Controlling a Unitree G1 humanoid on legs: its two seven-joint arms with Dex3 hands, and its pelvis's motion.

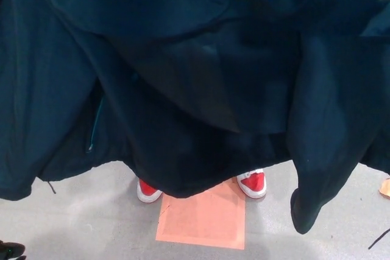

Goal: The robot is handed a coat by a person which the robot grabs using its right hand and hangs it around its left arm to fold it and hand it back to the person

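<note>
- Coat: dark teal, hanging spread across most of the view, its hem clear of the grey floor; a sleeve dangles at the right.
- Shoes: a person's red-and-white pair, showing below the hem at the far edge of an orange floor square.
- Robot hands: only the fingertips of one show, at the bottom left corner, so whether they are open or closed cannot be told.

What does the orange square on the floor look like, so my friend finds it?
A big dark teal coat fills most of the view above a grey floor. Under its bottom edge peek two red and white shoes. The orange square lies flat between them, the only large flat patch there.
</note>
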